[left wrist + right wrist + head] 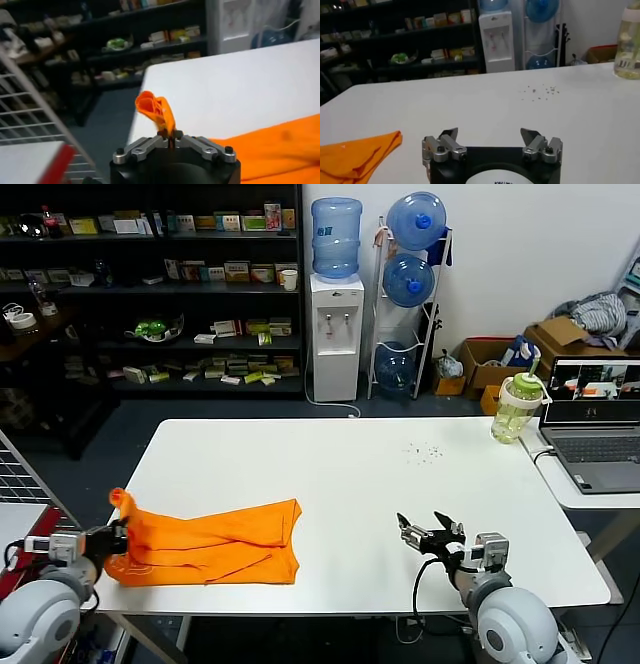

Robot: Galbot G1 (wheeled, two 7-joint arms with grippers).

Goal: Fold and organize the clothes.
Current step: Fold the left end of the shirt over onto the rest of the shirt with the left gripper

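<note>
The orange T-shirt [215,546] lies folded into a long band on the white table [340,474], at its front left. My left gripper [118,534] is shut on the shirt's left end, and a pinched tuft of fabric [157,112] stands up above the closed fingertips [170,134]. My right gripper [425,527] is open and empty, low over the table's front right, well right of the shirt. In the right wrist view the shirt's corner [357,155] shows far from the open gripper [490,134]. No lettering shows on the shirt.
A green-lidded drink bottle [518,409] stands at the table's far right corner. A laptop [595,424] sits on a side table to the right. A wire rack [30,115] stands by the table's left edge. Small dark crumbs [425,450] lie on the table.
</note>
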